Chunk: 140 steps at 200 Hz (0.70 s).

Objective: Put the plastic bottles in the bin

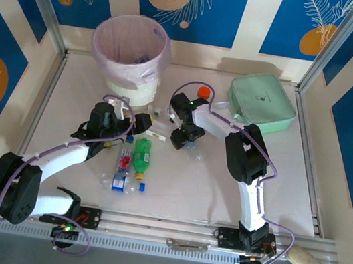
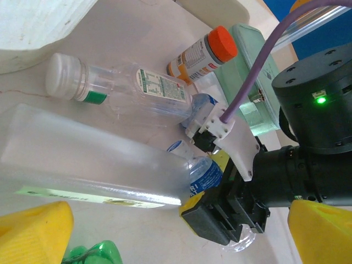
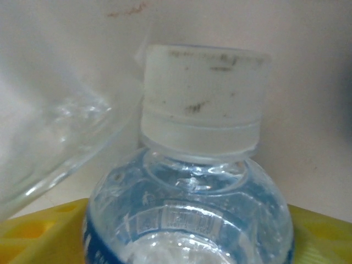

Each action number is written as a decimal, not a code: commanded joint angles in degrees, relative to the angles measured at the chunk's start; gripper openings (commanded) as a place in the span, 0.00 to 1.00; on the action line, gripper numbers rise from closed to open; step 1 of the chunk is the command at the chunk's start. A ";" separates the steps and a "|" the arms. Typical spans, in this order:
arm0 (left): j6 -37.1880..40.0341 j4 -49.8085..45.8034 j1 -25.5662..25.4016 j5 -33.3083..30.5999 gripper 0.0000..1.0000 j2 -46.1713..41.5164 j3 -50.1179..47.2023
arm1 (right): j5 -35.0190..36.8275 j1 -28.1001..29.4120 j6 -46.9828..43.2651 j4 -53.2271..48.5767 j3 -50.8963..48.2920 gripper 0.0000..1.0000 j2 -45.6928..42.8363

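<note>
The bin (image 1: pixel 130 50), a white bucket with a pale pink liner, stands at the back left. My right gripper (image 1: pixel 185 141) is low at the table's middle, its yellow pads (image 3: pixel 38 234) on both sides of a clear plastic bottle (image 3: pixel 190 214) with a blue label and a pale cap. In the left wrist view that bottle (image 2: pixel 204 175) sits between the right gripper's jaws. My left gripper (image 1: pixel 138 124) hangs open just left of it, over a large clear bottle (image 2: pixel 93 165). A green bottle (image 1: pixel 141 155), a red-labelled one (image 1: pixel 123 162) and a blue-labelled one (image 1: pixel 119 181) lie in front.
A short orange bottle with a red cap (image 1: pixel 203 92) stands beside the mint-green case (image 1: pixel 261 102) at the back right. Near the bin's foot rests a white-capped clear bottle (image 2: pixel 110 82). Metal rails edge the table on all sides.
</note>
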 commanded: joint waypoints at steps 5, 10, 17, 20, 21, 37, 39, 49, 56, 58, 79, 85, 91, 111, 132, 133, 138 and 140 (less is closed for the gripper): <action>0.17 1.17 -0.96 -0.27 1.00 0.67 1.88 | -0.54 0.21 0.83 0.23 -0.93 0.67 0.51; 0.18 1.12 -1.06 -0.29 1.00 0.75 1.94 | -0.79 0.21 1.03 0.36 -1.09 0.65 0.33; 0.24 1.00 -1.20 -0.28 1.00 0.89 2.03 | -1.08 0.21 1.13 0.54 -1.29 0.62 0.12; 0.26 0.99 -1.24 -0.29 1.00 1.00 2.12 | -1.22 0.21 1.26 0.65 -1.37 0.61 -0.07; 0.26 0.99 -1.24 -0.26 1.00 0.97 2.15 | -1.22 0.21 1.26 0.65 -1.37 0.61 -0.07; 0.51 0.03 -1.57 -0.81 1.00 1.20 2.67 | -1.99 0.08 1.80 1.30 -2.19 0.56 -1.49; 0.61 -0.26 -1.59 -0.82 1.00 1.27 2.75 | -2.14 0.05 1.90 1.40 -2.31 0.56 -1.77; 1.20 -1.34 -1.85 -0.99 1.00 1.45 3.32 | -3.57 -0.36 2.72 1.80 -2.81 0.55 -3.46; 1.45 -1.63 -2.07 -0.89 1.00 1.55 3.53 | -4.81 -0.68 3.25 2.07 -3.13 0.55 -4.59; 1.48 -1.64 -2.15 -0.82 1.00 1.60 3.60 | -5.24 -0.78 3.43 2.25 -3.29 0.55 -4.98; 1.97 -1.10 -2.84 -0.32 1.00 2.00 4.09 | -9.38 -2.03 5.57 4.42 -4.73 0.55 -9.71; 2.15 -0.72 -3.04 -0.07 1.00 2.20 4.18 | -10.17 -2.43 6.34 4.93 -4.94 0.55 -11.09; 2.28 -0.24 -3.37 0.03 1.00 2.31 4.34 | -10.72 -2.80 7.15 5.18 -5.02 0.55 -12.40; 2.61 1.72 -4.63 0.65 1.00 2.94 4.89 | -11.49 -4.88 11.84 6.37 -5.01 0.54 -16.22; 3.75 2.22 -6.65 0.99 1.00 4.06 6.11 | -14.42 -8.62 18.65 8.68 -6.20 0.54 -20.55; 3.81 2.26 -6.80 0.99 1.00 4.17 6.17 | -14.59 -8.78 19.04 8.85 -6.30 0.53 -20.68; 4.07 2.45 -7.39 1.16 1.00 4.48 6.54 | -15.40 -9.69 20.83 9.68 -7.02 0.53 -21.89; 4.21 2.52 -7.63 1.21 1.00 4.64 6.68 | -15.73 -10.00 21.58 10.13 -7.25 0.53 -22.27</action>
